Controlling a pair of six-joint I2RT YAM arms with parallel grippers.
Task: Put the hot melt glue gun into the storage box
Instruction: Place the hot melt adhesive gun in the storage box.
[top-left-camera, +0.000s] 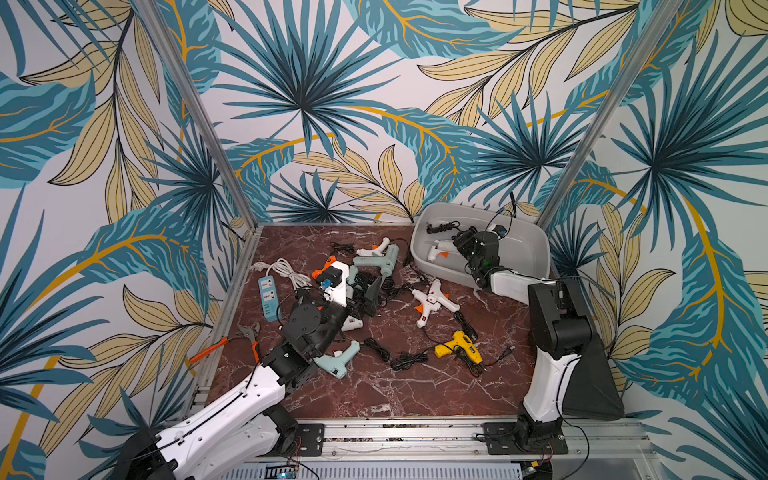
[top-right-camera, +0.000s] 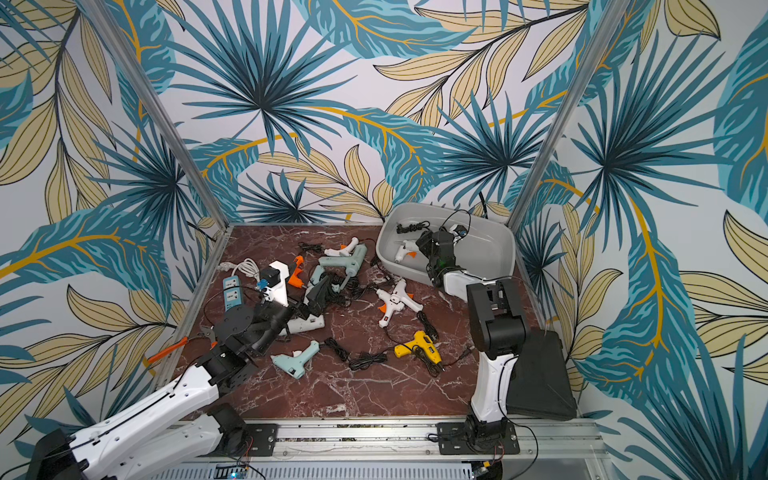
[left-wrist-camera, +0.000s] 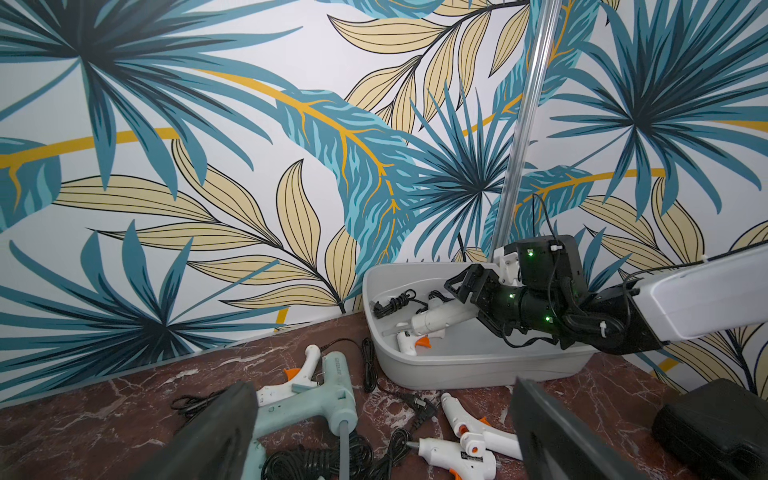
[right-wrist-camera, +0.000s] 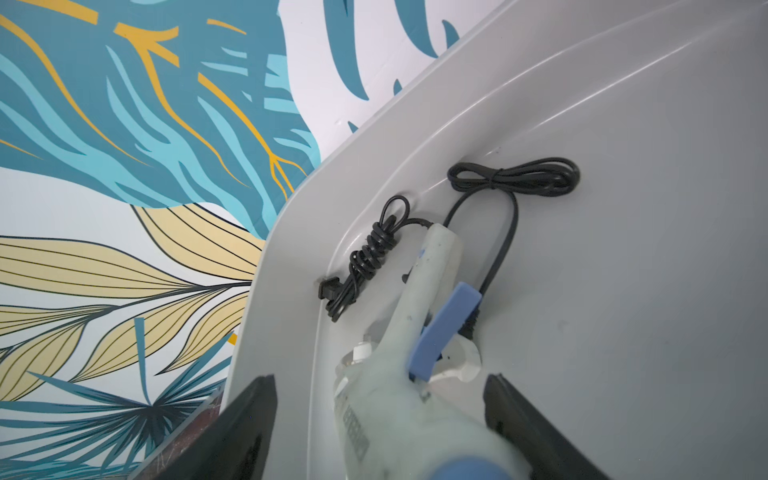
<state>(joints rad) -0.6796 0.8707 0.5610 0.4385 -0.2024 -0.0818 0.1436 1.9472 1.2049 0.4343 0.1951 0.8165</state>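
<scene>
The storage box is a light grey tub at the table's far right corner. My right gripper reaches into it, open. A white hot melt glue gun with a blue trigger lies between the jaws, with a gap on each side. Its black cord trails on the box floor. A white gun with an orange trigger also lies in the box. My left gripper hangs open over the table, holding nothing.
On the table lie a mint gun, two white guns, a yellow gun, a second mint gun and tangled black cords. A power strip and pliers are left, a black case right.
</scene>
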